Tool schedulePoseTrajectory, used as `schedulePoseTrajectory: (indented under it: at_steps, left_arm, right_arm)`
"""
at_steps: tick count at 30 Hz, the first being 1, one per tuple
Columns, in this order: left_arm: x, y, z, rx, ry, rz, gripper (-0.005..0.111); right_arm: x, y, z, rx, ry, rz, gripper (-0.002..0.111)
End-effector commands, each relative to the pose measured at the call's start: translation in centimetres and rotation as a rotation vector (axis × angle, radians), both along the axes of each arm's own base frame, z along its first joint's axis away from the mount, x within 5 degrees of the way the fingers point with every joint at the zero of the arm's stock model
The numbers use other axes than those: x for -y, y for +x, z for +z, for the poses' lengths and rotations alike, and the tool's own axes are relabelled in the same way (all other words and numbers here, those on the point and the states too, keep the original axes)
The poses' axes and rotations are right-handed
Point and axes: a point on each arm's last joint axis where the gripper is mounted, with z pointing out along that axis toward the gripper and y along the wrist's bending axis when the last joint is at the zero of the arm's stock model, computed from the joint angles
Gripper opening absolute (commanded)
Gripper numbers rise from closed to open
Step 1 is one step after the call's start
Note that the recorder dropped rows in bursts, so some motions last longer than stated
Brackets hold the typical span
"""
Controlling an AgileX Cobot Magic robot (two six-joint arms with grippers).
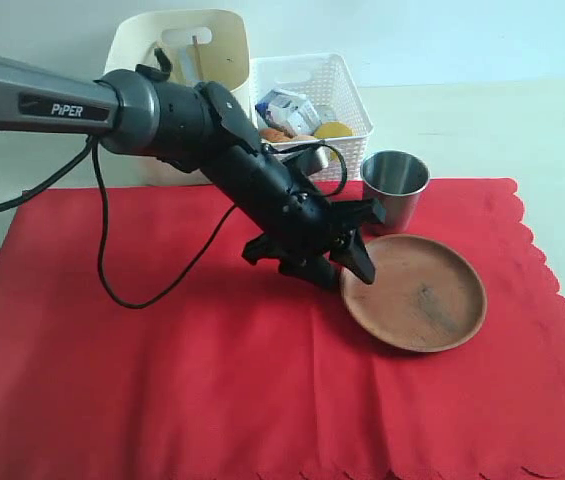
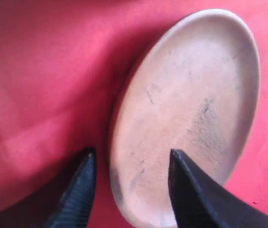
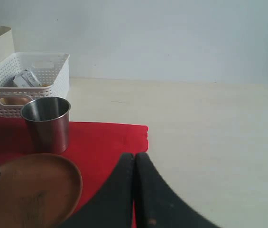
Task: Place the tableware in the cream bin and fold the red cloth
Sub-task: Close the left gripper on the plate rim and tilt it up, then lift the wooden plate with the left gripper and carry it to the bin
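Now left claw (image 2: 132,153) agape astride brown plate (image 2: 195,104) rim, right claw (image 3: 134,156) closed.

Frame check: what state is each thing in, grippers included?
Cloth: spread, unfolded.
Plate: flat on cloth, empty.
Cup: upright on cloth.
Bin: upright.
Basket: upright, holding food.
Left gripper: open, straddling plate's rim.
Right gripper: shut, empty.
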Motion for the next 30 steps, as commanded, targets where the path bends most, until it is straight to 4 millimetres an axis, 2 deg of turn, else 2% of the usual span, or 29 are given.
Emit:
schedulePoseTrajectory:
  at_steps: [1, 8, 11, 16, 20, 30]
  left_arm:
    - [0.5, 0.0, 0.4, 0.038, 0.027, 0.045, 0.048]
    - [0.7, 0.0, 0.2, 0.038, 0.022, 0.060, 0.042]
    - [0.7, -0.1, -0.5, -0.006, 0.039, 0.098, 0.030]
    - [0.7, -0.1, -1.1, -0.036, 0.050, 0.123, 0.000]
    - [0.6, 0.0, -0.3, -0.033, 0.042, 0.130, 0.000]
    - [0.6, -0.2, 4.1, 0.044, -0.020, 0.092, 0.000]
  right_arm:
    - [0.1, 0.0, 0.0, 0.014, -0.002, -0.007, 0.000]
    - [0.1, 0.0, 0.0, 0.014, -0.002, -0.007, 0.000]
    - [0.1, 0.0, 0.0, 0.014, -0.002, -0.007, 0.000]
    - [0.1, 0.0, 0.0, 0.014, -0.002, -0.007, 0.000]
    - [0.1, 0.0, 0.0, 0.014, -0.002, -0.007, 0.000]
    - [0.1, 0.0, 0.0, 0.014, -0.002, -0.007, 0.000]
